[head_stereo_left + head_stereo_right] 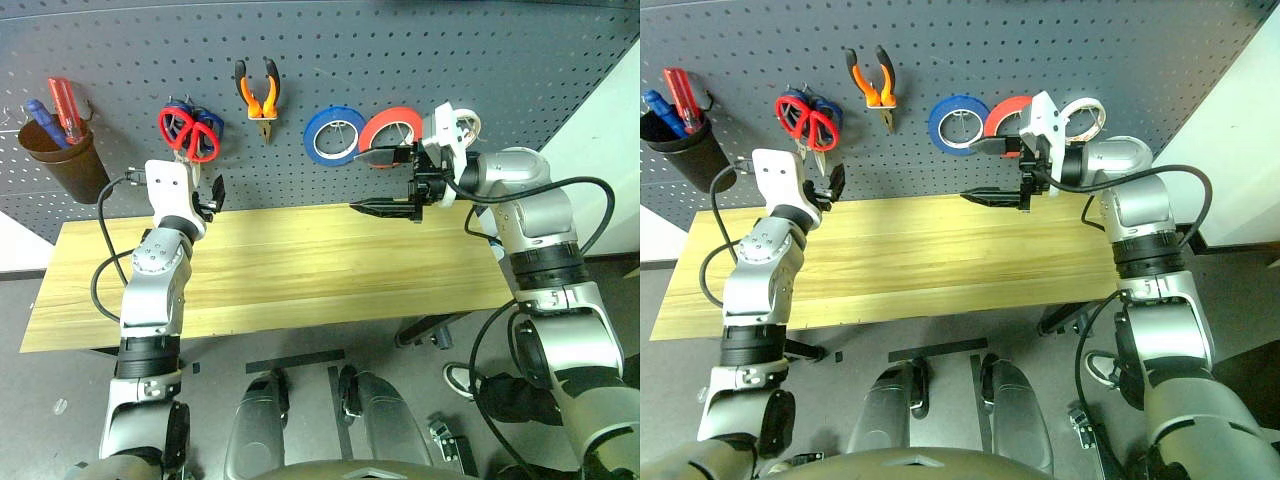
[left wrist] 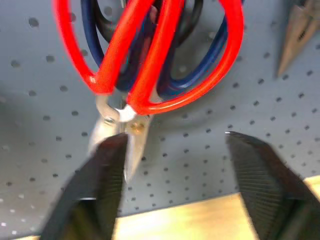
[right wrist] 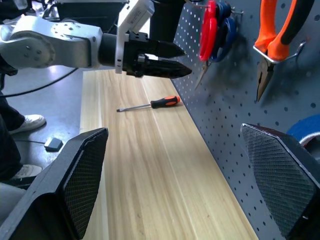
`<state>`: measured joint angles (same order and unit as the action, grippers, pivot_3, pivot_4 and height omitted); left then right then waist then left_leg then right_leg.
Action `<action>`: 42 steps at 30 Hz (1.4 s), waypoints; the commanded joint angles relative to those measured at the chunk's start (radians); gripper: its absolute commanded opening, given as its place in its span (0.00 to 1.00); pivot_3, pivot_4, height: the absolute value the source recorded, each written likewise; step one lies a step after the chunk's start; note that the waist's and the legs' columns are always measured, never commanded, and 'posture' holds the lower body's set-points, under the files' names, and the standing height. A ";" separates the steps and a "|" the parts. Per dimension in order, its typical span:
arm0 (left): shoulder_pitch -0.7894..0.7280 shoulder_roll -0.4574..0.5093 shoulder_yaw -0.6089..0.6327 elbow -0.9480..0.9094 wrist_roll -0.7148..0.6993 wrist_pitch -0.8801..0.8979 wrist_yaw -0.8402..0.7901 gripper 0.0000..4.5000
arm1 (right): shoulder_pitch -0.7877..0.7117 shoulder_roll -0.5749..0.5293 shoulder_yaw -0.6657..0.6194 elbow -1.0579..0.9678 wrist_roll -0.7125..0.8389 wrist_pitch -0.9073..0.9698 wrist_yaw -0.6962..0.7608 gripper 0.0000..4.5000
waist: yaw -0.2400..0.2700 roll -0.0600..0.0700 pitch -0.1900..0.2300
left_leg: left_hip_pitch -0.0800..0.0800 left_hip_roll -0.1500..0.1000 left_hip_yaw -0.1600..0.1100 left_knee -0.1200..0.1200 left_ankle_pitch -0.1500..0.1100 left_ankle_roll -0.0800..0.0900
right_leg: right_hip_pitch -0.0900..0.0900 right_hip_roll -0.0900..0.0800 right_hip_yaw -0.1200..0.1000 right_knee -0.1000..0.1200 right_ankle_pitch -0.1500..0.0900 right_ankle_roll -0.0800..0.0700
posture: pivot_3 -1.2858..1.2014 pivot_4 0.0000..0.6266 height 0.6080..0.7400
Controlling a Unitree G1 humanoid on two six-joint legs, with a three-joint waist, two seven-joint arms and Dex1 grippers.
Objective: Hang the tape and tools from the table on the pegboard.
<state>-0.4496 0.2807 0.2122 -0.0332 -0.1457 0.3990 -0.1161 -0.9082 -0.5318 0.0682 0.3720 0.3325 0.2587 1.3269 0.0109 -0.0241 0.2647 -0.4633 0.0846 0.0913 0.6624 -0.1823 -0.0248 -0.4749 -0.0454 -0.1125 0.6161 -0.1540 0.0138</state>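
Observation:
The red-handled scissors (image 1: 190,132) hang on the pegboard (image 1: 400,50) in front of a blue-handled pair. My left gripper (image 2: 175,137) is open just below their handles, and the blades (image 2: 132,145) hang down by one finger. The orange-handled pliers (image 1: 258,95) hang further right. The white tape (image 1: 1085,115) hangs at the right, partly behind my right wrist. My right gripper (image 1: 383,181) is open and empty, pointing left above the table (image 1: 300,270). The screwdriver (image 3: 150,104) lies on the table near the board, beyond my left gripper (image 3: 184,61).
A blue tape roll (image 1: 333,135) and a red tape roll (image 1: 390,130) hang side by side on the board, close to my right gripper. A dark cup (image 1: 60,160) at the board's left holds red and blue handled tools.

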 commanded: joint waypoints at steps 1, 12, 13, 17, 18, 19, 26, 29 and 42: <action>0.040 0.014 0.024 -0.157 -0.034 0.086 0.006 0.92 | 0.013 -0.023 -0.024 -0.080 0.027 0.027 -0.002 1.00 | 0.000 0.000 0.000 | 0.000 0.000 0.000 0.000 0.000 0.000 | 0.000 0.000 0.000 0.000 0.000 0.000 | 0.50 0.26 1.00; 0.152 0.036 0.148 -0.271 -0.159 0.331 0.008 0.92 | 0.045 0.070 0.045 -0.148 0.051 0.134 -0.020 1.00 | -0.001 0.000 0.000 | 0.001 0.000 -0.003 0.000 -0.002 -0.003 | 0.000 0.001 0.000 0.000 -0.001 -0.002 | 0.52 0.27 1.00; 0.149 0.052 0.146 -0.257 -0.151 0.332 0.003 0.92 | 0.040 0.087 0.050 -0.139 0.048 0.133 -0.030 1.00 | -0.001 0.000 0.000 | 0.001 0.000 -0.003 0.000 -0.002 -0.003 | 0.000 0.001 0.000 0.000 -0.001 -0.003 | 0.52 0.27 1.00; 0.117 0.117 0.142 -0.175 -0.136 0.377 -0.010 0.92 | 0.010 0.165 0.076 -0.071 0.012 0.103 -0.074 1.00 | 0.002 0.000 0.000 | 0.001 0.000 -0.004 0.000 -0.002 -0.003 | 0.001 0.001 -0.001 0.000 -0.001 -0.003 | 0.53 0.28 1.00; 0.108 0.130 0.148 -0.145 -0.135 0.366 -0.014 0.92 | -0.002 0.190 0.085 -0.041 -0.003 0.088 -0.093 1.00 | 0.003 0.000 0.000 | 0.001 0.000 -0.004 0.000 -0.002 -0.003 | 0.000 0.001 -0.001 0.000 -0.001 -0.004 | 0.54 0.29 1.00; 0.101 0.145 0.148 -0.120 -0.127 0.358 -0.017 0.92 | -0.011 0.208 0.092 -0.017 -0.014 0.076 -0.106 1.00 | 0.003 0.000 0.000 | 0.001 0.000 -0.004 0.000 -0.002 -0.003 | 0.000 0.001 -0.001 0.000 -0.001 -0.005 | 0.54 0.31 1.00; 0.041 0.228 0.153 0.040 -0.109 0.458 -0.006 0.92 | -0.054 0.322 0.132 0.133 -0.101 -0.016 -0.199 1.00 | 0.006 0.000 0.002 | 0.000 0.000 -0.003 -0.001 -0.002 -0.003 | -0.001 0.001 0.000 -0.001 -0.002 -0.005 | 0.56 0.45 1.00; 0.013 0.253 0.169 0.101 -0.109 0.440 -0.010 0.92 | -0.070 0.345 0.131 0.174 -0.112 -0.022 -0.205 1.00 | 0.009 0.002 0.011 | 0.000 0.000 -0.003 -0.003 -0.002 -0.003 | -0.002 0.000 0.001 -0.001 -0.003 -0.006 | 0.57 0.53 1.00; -0.210 0.325 0.135 0.455 -0.077 0.333 -0.066 0.92 | -0.110 0.357 0.126 0.255 -0.125 -0.002 -0.178 1.00 | 0.059 0.003 0.149 | 0.001 -0.001 -0.003 -0.015 0.004 -0.006 | -0.017 -0.004 0.006 0.016 -0.014 -0.010 | 0.60 0.86 1.00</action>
<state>-0.6376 0.5843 0.3604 0.3884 -0.2358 0.7747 -0.1668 -0.9992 -0.1788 0.2074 0.6333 0.2067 0.2590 1.1458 0.0702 -0.0214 0.4142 -0.4631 0.0825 0.0893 0.6460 -0.1780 -0.0313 -0.4922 -0.0496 -0.1063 0.6325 -0.1686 0.0063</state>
